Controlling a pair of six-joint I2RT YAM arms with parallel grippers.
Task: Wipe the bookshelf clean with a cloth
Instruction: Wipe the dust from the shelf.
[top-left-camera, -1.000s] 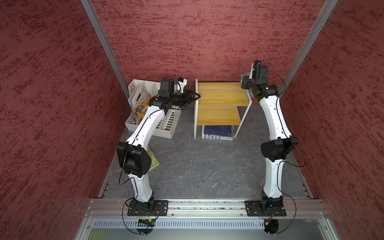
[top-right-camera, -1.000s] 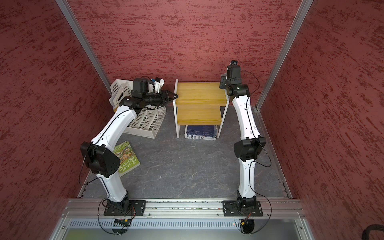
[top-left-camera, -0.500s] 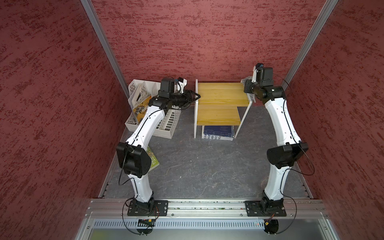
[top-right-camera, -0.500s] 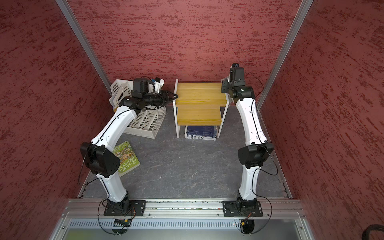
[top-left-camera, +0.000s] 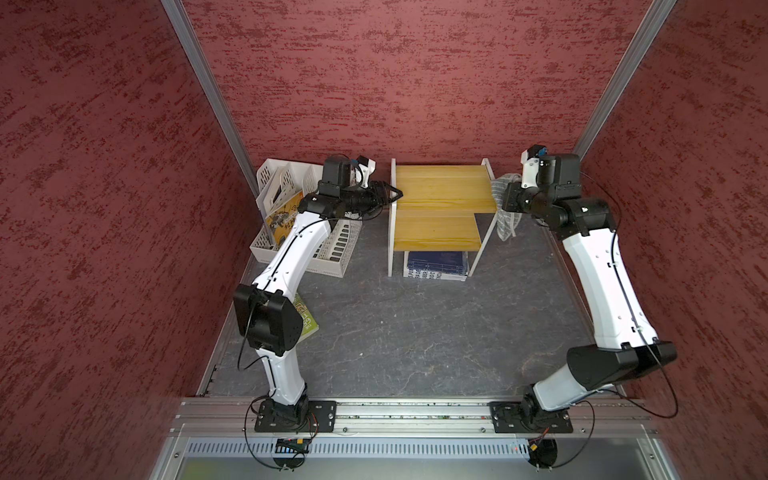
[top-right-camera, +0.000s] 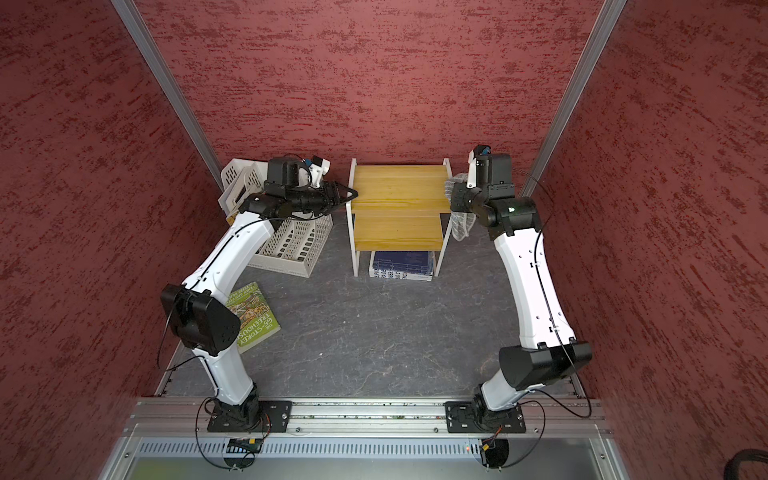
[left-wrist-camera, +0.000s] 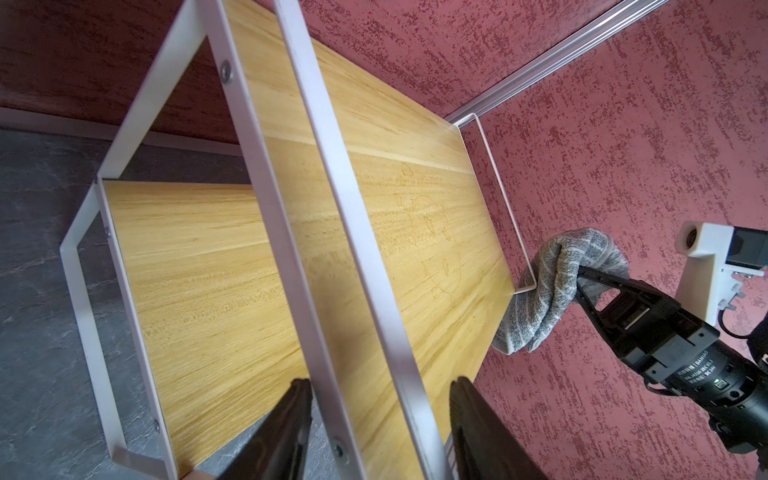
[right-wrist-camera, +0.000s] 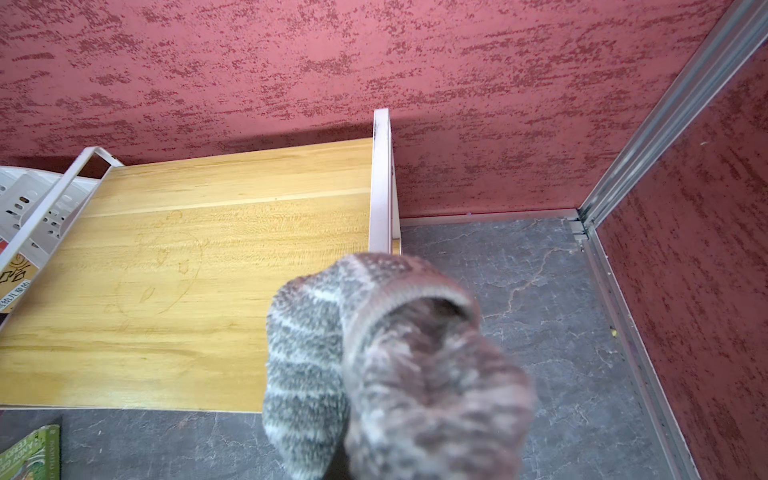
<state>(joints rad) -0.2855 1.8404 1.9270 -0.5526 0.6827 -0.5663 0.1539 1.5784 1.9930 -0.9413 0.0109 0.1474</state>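
Right arm has swung out past the bookshelf (top-left-camera: 440, 195), so the cloth (top-left-camera: 508, 226) now shows beside it; left jaws stand slightly wider.
In both top views the right jaws are clamped on the cloth, which hangs just beside the shelf's right side panel, while the left jaws stand apart at the left panel. In the left wrist view those jaws straddle the near panel's rail, and the cloth (left-wrist-camera: 548, 291) lies against the far panel's corner. In the right wrist view the bunched, blurred cloth (right-wrist-camera: 374, 365) hides the jaws. The desk (top-left-camera: 415, 332) is dark grey and marbled, and the walls (top-left-camera: 395, 75) are red and textured.
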